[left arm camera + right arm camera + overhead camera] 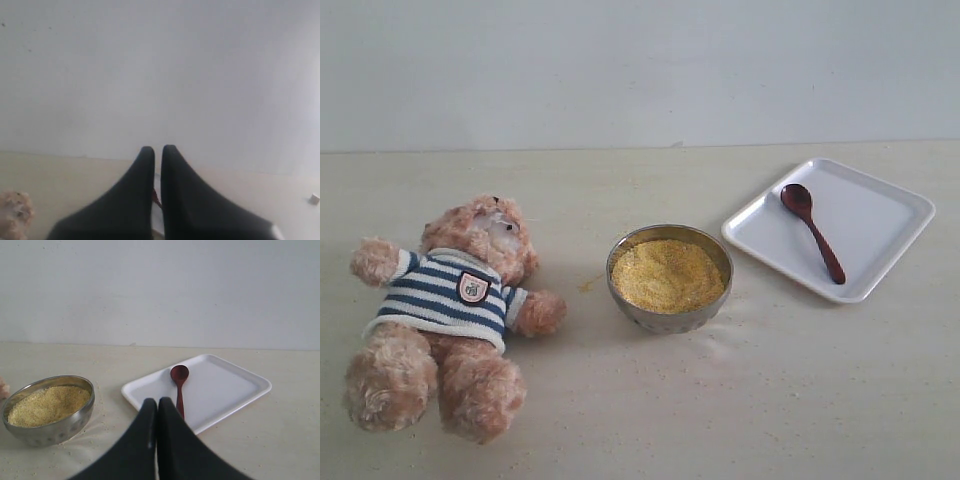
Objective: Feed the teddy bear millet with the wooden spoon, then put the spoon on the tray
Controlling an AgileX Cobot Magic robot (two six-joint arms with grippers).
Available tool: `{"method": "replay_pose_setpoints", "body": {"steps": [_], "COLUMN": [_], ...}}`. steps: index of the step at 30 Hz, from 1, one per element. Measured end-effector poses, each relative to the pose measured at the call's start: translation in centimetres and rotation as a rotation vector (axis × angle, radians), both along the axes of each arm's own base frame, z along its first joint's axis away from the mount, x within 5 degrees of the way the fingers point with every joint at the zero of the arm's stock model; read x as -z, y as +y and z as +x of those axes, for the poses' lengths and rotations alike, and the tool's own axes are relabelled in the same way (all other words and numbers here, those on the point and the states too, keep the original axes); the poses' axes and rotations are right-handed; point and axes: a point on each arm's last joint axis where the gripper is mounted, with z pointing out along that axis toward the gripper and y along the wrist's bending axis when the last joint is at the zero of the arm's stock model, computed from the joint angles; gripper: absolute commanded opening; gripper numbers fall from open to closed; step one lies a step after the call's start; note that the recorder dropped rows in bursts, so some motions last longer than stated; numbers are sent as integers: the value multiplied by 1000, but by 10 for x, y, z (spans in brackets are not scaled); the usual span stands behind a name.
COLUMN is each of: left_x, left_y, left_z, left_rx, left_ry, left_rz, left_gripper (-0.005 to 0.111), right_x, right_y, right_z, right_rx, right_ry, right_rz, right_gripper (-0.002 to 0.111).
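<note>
At the right side of the exterior view, you see the tray (pixel 885 205), white and flat, lying at an angle on the table (pixel 780 400). The wooden spoon (pixel 811 230) lies inside it, a little left of its middle, and it touches nothing else. Its oval bowl points to the upper left, and its thin handle runs down to the lower right, ending near the tray's rim.

Just left of the tray, close to it but apart from it, the metal bowl (pixel 669 320) stands in the middle of the frame. It is filled with the millet (pixel 667 274), a yellow heap almost up to the rim. A few loose grains (pixel 587 286) lie on the table to the left of the bowl.

At the lower left of the frame you find the teddy bear (pixel 442 312). It lies on its back in its striped sweater, head toward the upper part of the frame and legs toward the lower edge. One paw reaches toward the bowl but is apart from it.

You see the grippers only in the wrist views. The left gripper (pixel 157 150) has its two dark fingers (pixel 142 170) drawn together, with only a thin slit between them, and it holds nothing. The right gripper (pixel 157 401) has its fingers pressed fully together and also holds nothing.
</note>
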Motion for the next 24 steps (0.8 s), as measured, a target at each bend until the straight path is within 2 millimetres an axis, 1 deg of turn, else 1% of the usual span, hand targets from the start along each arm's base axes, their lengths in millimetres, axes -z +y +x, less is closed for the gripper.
{"method": "replay_pose_setpoints", "body": {"steps": [3, 6, 10, 12, 16, 21, 24], "left_x": [-2, 5, 28, 42, 60, 63, 63], "left_y": [1, 3, 11, 18, 29, 38, 40], "left_z": [-6, -15, -16, -11, -5, -3, -2], "left_rx": [-61, -132, -181, -199, -232, -284, -317], "left_ry": [-56, -110, -117, -84, -51, -67, -83], "left_rz": [-4, -42, -98, -137, -185, -185, -155], "left_gripper": [5, 5, 5, 5, 5, 5, 5], "right_x": [0, 0, 0, 0, 0, 0, 0], "right_y": [0, 0, 0, 0, 0, 0, 0], "right_z": [0, 0, 0, 0, 0, 0, 0], "right_rx": [0, 0, 0, 0, 0, 0, 0], "right_ry": [0, 0, 0, 0, 0, 0, 0], "right_rz": [0, 0, 0, 0, 0, 0, 0], "right_gripper": [0, 0, 0, 0, 0, 0, 0]}}
